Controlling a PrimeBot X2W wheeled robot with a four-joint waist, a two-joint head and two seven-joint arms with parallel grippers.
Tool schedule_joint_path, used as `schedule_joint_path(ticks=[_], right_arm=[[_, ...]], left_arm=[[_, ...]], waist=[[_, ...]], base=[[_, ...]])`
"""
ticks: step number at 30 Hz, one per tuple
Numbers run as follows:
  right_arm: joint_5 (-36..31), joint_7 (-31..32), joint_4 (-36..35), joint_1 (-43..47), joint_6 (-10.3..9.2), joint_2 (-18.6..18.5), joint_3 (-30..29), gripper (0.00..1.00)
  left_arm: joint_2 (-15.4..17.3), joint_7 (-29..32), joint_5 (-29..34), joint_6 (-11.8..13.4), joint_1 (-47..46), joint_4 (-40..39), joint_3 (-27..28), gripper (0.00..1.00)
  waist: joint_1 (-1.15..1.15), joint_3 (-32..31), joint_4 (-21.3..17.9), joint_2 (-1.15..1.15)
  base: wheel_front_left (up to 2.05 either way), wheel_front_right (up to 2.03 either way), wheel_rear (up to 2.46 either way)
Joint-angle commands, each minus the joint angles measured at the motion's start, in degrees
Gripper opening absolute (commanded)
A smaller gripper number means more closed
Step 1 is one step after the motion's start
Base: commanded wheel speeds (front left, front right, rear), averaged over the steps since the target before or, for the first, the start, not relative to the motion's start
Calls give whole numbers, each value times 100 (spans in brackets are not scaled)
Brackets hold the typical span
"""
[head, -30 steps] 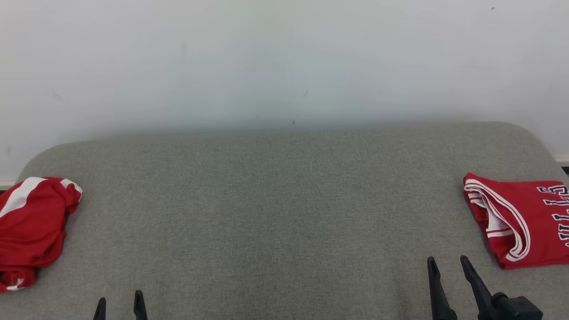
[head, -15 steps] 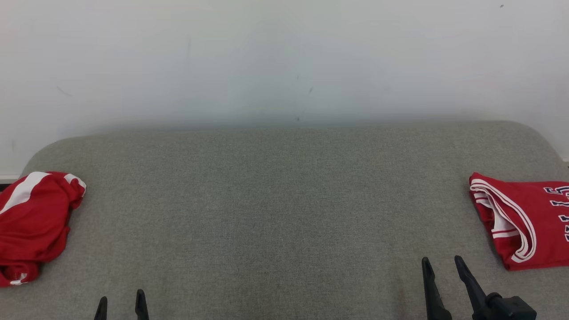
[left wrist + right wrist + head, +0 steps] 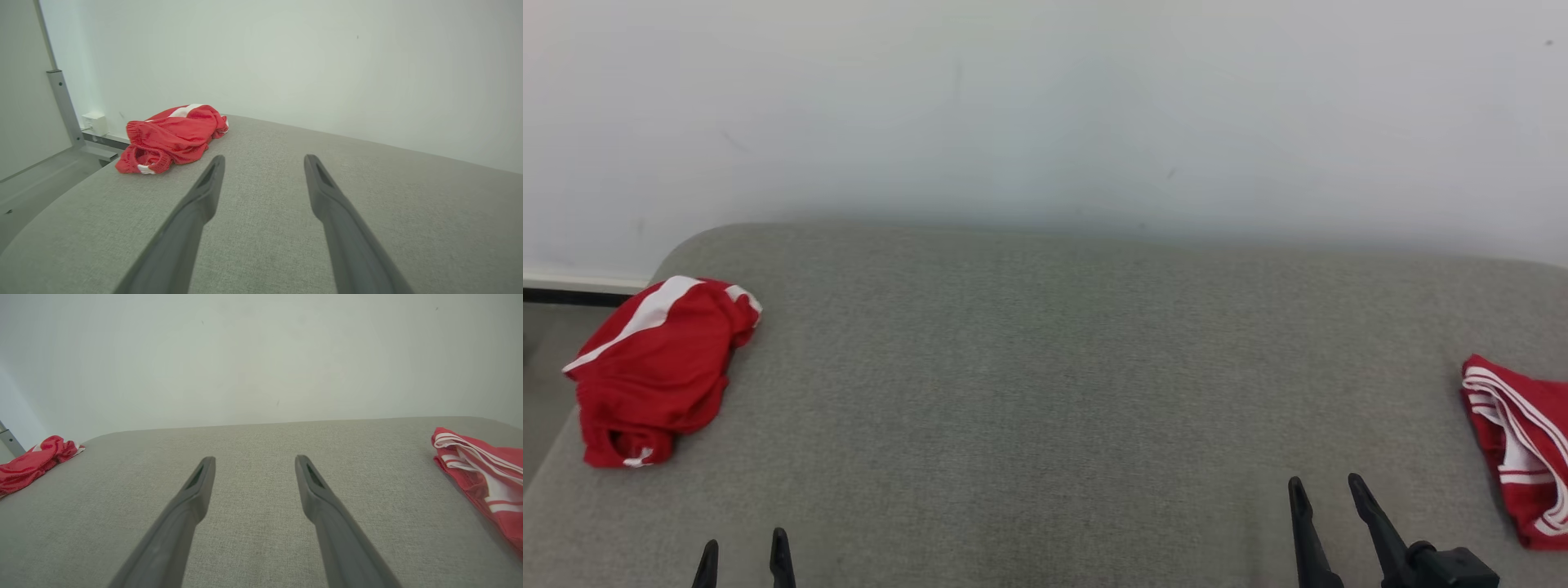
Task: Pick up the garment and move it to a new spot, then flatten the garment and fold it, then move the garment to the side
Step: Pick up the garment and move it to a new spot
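crumpled red garment (image 3: 658, 367), folded jersey (image 3: 1529, 445), grey cushion (image 3: 1045, 367)

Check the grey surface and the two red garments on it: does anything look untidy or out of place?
The crumpled red garment lies in a bunched heap by the left edge of the grey surface. The folded red garment at the right looks neat. Nothing looks spilled or damaged.

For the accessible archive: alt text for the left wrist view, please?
A crumpled red garment with white trim lies near the far left edge of a grey padded surface, ahead of the left gripper, whose dark fingers are open and empty. A plain white wall stands behind.
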Motion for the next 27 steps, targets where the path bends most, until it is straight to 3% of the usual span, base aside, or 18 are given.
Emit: schedule_joint_path(ticks=[1,13,27], right_arm=[[37,-36,-2,2,-14,12,44,100],[128,-52,59,40,-14,58,373,100],[227,-35,404,-688,-14,-117,1035,100]], left_arm=[[-2,-16,67,-14,20,0,16,100],[-2,-15,220,-145,216,-10,216,100],[-2,-15,-210,212,522,-488,394,100]], waist=[[0,-72,520,0],[0,-118,2122,0],[0,311,2462,0]], base=[[0,0,0],[0,0,0],[0,0,0]])
